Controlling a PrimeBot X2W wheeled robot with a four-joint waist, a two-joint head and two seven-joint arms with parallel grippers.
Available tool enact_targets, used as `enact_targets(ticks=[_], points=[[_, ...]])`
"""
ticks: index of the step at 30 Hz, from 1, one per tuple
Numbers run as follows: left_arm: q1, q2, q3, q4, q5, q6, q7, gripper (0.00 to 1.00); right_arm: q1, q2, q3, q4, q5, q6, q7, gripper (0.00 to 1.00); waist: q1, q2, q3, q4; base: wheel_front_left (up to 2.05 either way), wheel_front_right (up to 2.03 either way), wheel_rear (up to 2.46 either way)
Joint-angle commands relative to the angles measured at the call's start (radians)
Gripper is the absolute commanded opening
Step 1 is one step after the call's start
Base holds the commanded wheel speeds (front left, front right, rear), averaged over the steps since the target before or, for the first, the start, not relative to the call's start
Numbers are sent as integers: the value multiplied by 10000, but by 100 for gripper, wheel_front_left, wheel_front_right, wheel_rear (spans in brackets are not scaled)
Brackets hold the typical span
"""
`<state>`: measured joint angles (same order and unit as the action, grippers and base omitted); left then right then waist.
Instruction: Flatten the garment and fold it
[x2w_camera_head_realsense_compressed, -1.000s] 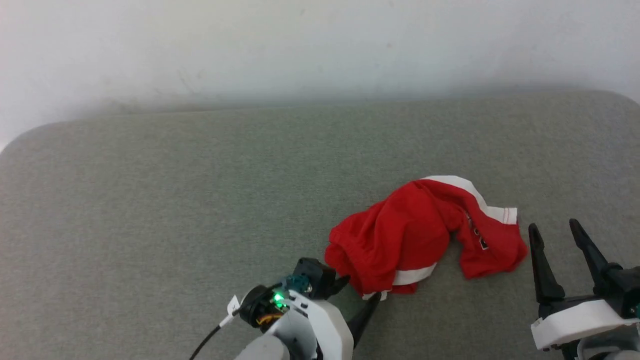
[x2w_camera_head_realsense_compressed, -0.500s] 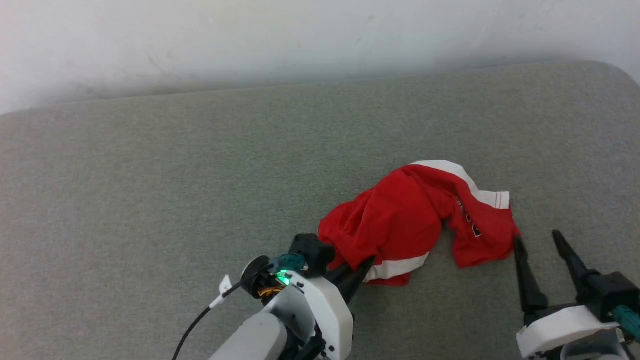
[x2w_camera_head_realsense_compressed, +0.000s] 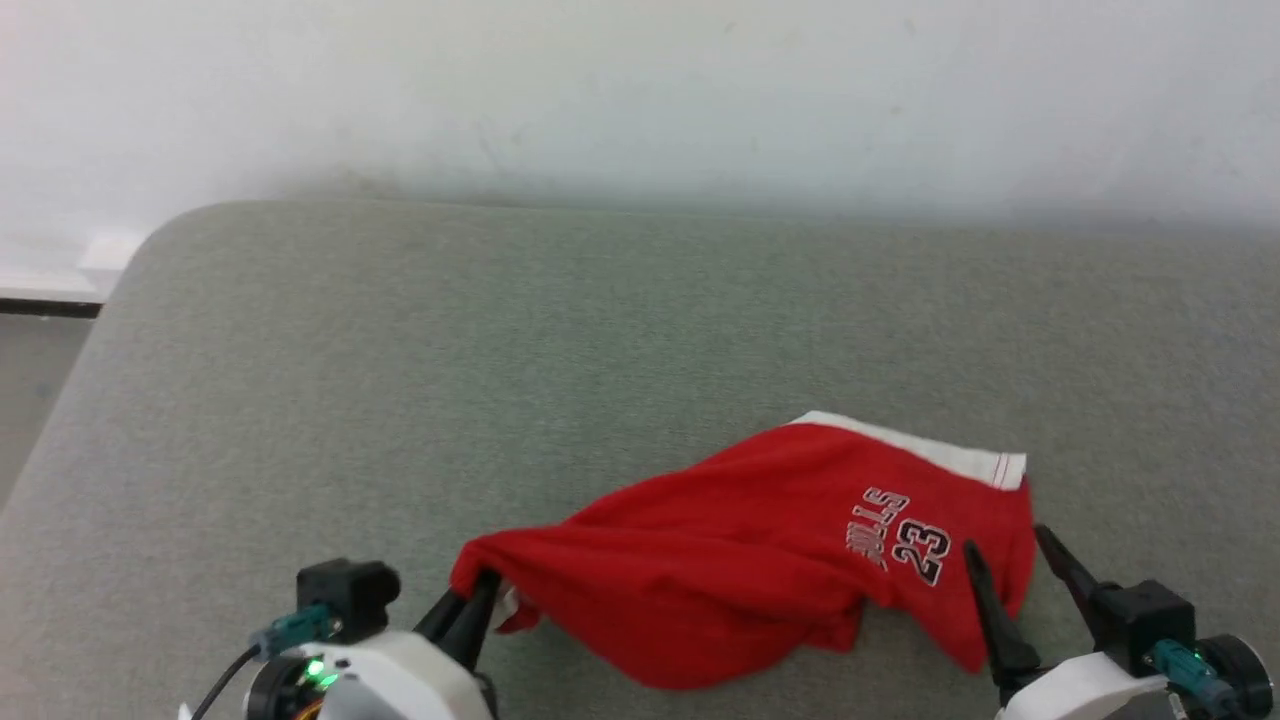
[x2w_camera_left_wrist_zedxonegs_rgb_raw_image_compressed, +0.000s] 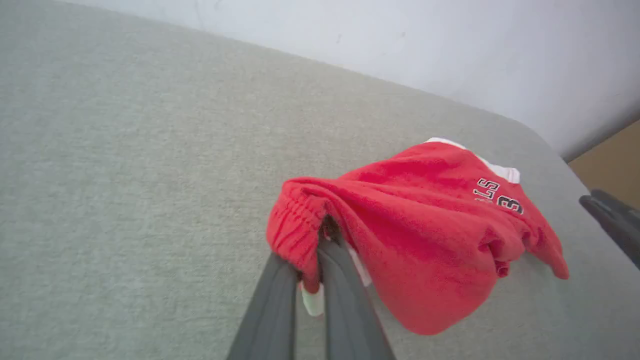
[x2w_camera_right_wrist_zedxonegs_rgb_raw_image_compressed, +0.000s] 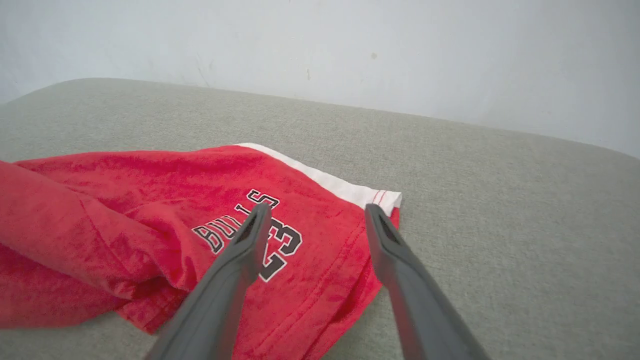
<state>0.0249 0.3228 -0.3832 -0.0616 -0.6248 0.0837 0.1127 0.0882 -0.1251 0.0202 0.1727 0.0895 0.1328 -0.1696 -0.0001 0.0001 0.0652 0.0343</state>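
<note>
The garment (x2w_camera_head_realsense_compressed: 740, 560), red shorts with a white stripe and a dark print, lies stretched across the near part of the grey cushion (x2w_camera_head_realsense_compressed: 560, 340). My left gripper (x2w_camera_head_realsense_compressed: 478, 592) is shut on its gathered waistband at the left end, which the left wrist view shows pinched between the fingers (x2w_camera_left_wrist_zedxonegs_rgb_raw_image_compressed: 320, 250) and lifted a little. My right gripper (x2w_camera_head_realsense_compressed: 1005, 545) stands open over the hem at the right end, one finger on each side of the printed corner. In the right wrist view the garment (x2w_camera_right_wrist_zedxonegs_rgb_raw_image_compressed: 150, 220) lies under those open fingers (x2w_camera_right_wrist_zedxonegs_rgb_raw_image_compressed: 250, 235), beside the print.
A pale wall (x2w_camera_head_realsense_compressed: 640, 90) runs along the far edge of the cushion. The cushion's left edge (x2w_camera_head_realsense_compressed: 100, 330) drops off to a floor strip. In the left wrist view a brown surface (x2w_camera_left_wrist_zedxonegs_rgb_raw_image_compressed: 610, 165) shows past the cushion's rounded corner.
My left gripper has shut on the waistband and pulled it leftward, so the bunched garment now lies drawn out. The right gripper sits over the hem. The head camera has shifted.
</note>
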Motion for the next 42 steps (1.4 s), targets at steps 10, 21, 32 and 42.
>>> enact_targets(ticks=[10, 21, 32, 42], points=[[-239, 98, 203, 1968, 1162, 633, -1810, 100, -49, -274, 436, -145, 422, -21, 617, 100, 1, -1, -627, 1047, 0, 0, 0], [-809, -14, 172, 785, 4281, 953, -3738, 100, -2148, -2041, 1428, 477, 907, -21, 5610, 100, 1, -1, -215, 1842, 0, 0, 0], [-625, -841, 219, 73, 5205, 457, -3742, 100, -3658, -2967, 1898, 2158, 1473, -21, 7746, 100, 1, -1, 628, 2740, 0, 0, 0], [-707, -1364, 566, 170, 5462, -36, -3743, 100, -3662, -3266, 1971, 2713, 1793, -21, 7266, 0, 1, -1, 861, 2923, 0, 0, 0]])
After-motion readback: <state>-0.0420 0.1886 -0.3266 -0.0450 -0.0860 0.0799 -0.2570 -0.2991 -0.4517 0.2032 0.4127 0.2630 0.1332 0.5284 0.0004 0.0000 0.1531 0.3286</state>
